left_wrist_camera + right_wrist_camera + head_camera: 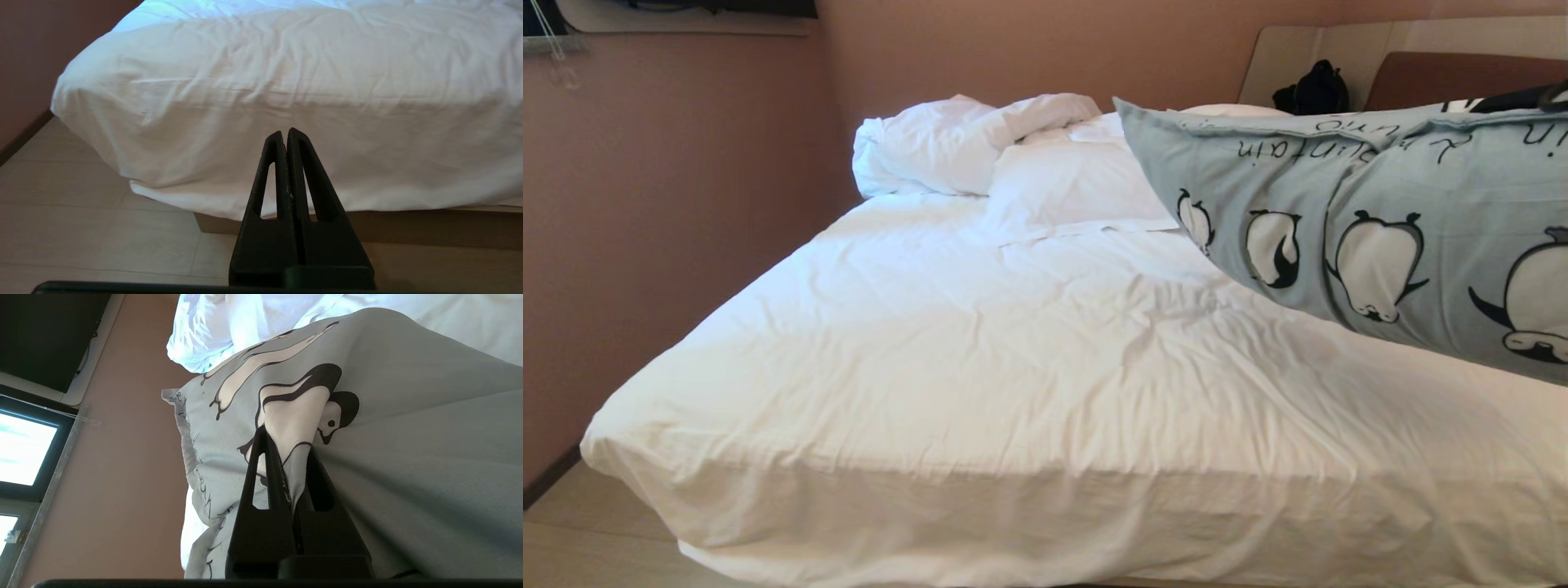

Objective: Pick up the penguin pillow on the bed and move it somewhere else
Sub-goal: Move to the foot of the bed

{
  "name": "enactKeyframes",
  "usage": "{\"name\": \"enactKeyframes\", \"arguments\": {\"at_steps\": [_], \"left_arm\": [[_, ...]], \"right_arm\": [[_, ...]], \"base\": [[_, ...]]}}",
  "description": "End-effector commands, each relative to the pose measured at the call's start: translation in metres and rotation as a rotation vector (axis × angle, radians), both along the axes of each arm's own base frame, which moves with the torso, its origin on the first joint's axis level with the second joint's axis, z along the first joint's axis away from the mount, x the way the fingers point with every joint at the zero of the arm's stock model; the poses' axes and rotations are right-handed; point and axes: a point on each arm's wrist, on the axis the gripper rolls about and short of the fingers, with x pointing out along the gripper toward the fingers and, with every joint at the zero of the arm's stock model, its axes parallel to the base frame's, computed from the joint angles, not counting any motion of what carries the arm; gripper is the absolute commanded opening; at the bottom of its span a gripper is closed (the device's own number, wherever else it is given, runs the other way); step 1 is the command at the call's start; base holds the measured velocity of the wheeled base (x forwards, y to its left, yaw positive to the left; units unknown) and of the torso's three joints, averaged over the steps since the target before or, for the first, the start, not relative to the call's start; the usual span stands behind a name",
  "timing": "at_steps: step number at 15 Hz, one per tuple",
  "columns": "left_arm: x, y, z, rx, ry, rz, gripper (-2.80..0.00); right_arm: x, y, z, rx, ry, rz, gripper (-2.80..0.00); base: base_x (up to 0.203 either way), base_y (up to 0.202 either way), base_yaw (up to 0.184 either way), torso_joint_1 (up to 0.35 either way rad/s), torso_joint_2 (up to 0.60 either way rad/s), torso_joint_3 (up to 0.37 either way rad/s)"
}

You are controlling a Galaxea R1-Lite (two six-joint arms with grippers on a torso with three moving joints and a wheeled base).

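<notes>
Right tool (288, 447) pinches penguin pillow (1380, 220) above white bed (980, 367).

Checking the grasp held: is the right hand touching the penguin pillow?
Touching. The right wrist view shows the right hand shut on a fold of the penguin pillow, fabric pinched between its fingers.

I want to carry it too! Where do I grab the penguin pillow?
Pinch a fold of the loose case on the penguin pillow, as the right gripper does now, coming in from the foot of the bed: soft cloth bunches easily between fingers.
</notes>
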Motion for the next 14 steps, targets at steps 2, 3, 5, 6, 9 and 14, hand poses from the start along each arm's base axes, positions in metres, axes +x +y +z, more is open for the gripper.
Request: {"name": "enactKeyframes", "arguments": {"at_steps": [2, 3, 5, 6, 9, 14], "left_arm": [[0.0001, 0.0000, -0.0005, 0.000, 0.001, 0.000, -2.80], [0.0001, 0.0000, -0.0005, 0.000, 0.001, 0.001, -2.80], [0.0001, 0.0000, -0.0005, 0.000, 0.001, 0.000, -2.80], [0.0001, 0.0000, -0.0005, 0.000, 0.001, 0.001, -2.80], [0.0001, 0.0000, -0.0005, 0.000, 0.001, 0.000, -2.80], [0.0001, 0.0000, -0.0005, 0.000, 0.001, 0.000, -2.80]], "right_arm": [[0.0002, 0.0016, -0.0006, 0.005, 0.005, 0.008, -2.80], [0.0004, 0.0020, -0.0010, 0.005, 0.007, 0.009, -2.80], [-0.0001, 0.0032, -0.0006, 0.003, 0.005, 0.014, -2.80], [0.0004, 0.0040, -0.0014, 0.004, 0.007, 0.018, -2.80], [0.0002, 0.0055, -0.0017, 0.002, 0.007, 0.024, -2.80], [0.0002, 0.0066, -0.0025, 0.003, 0.010, 0.028, -2.80]], "base": [[0.000, 0.195, 0.000, 0.002, 0.00, 0.003], [0.000, 0.188, 0.004, 0.002, 0.00, 0.002], [0.000, 0.194, 0.000, 0.007, 0.00, 0.002], [0.000, 0.197, -0.004, 0.006, 0.00, 0.004], [0.000, 0.198, 0.002, 0.005, 0.00, 0.001], [0.000, 0.191, 0.000, 0.002, 0.00, 0.003]]}}
